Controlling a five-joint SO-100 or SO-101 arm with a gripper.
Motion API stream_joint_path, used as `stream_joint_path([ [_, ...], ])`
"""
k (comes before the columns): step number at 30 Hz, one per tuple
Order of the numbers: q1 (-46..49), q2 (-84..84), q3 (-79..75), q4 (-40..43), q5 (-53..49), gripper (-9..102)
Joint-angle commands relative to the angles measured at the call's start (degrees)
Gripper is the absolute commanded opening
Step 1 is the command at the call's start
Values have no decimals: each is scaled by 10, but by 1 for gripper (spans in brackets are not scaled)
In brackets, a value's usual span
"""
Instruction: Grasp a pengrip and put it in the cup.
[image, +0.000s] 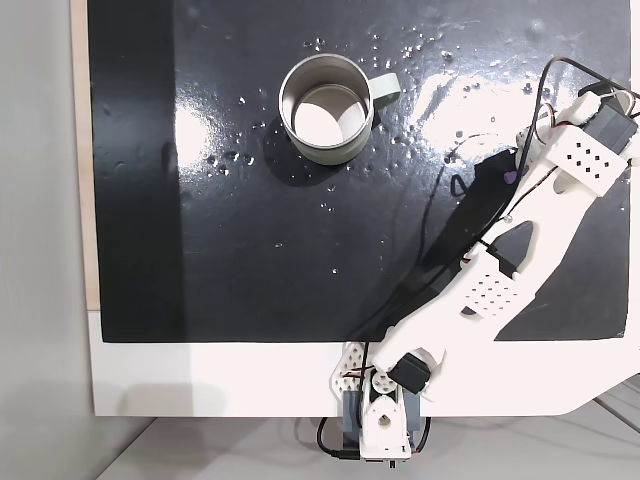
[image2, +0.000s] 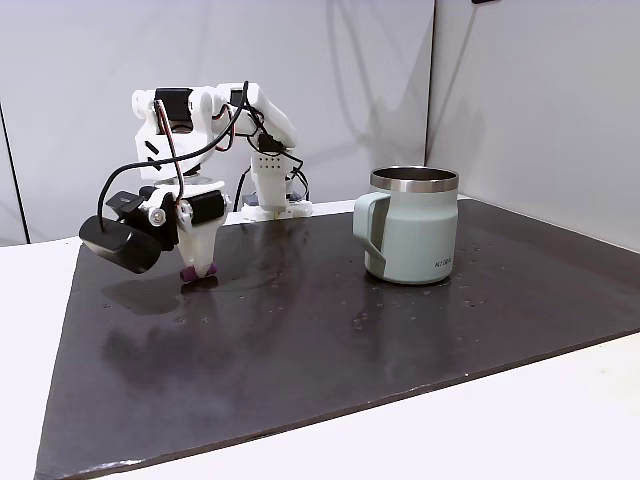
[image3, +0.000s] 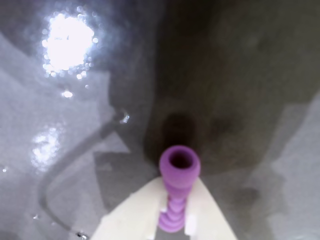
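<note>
The pengrip (image3: 179, 172), a small purple ribbed tube with its open end facing the wrist camera, sits pinched between my two white fingers (image3: 132, 217). My gripper (image2: 200, 264) is shut on it and points straight down, with the pengrip (image2: 197, 275) at or just above the black mat. From above, the pengrip (image: 510, 176) is a purple speck beside the gripper (image: 516, 172) at the mat's right side. The cup (image: 325, 110), a grey-green metal mug with its handle to the right, stands upright far to the left of the gripper in that view. The cup (image2: 410, 225) is apart from the arm.
The black glossy mat (image: 250, 250) covers most of a white board (image: 200, 380). The arm's base (image: 380, 420) stands at the board's near edge, and black cables (image: 440, 220) loop over the mat beside the arm.
</note>
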Motion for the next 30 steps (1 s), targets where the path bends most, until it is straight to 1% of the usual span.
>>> stream_joint_path([
  [1,-10,63,-4,13,22,0],
  [8,-58,294,200,13,41,0],
  [13,-98,403,282,13,78,0],
  [17,-150,476,333,13,135,0],
  [22,-224,534,334,13,242,0],
  [30,-353,541,234,13,394,0],
])
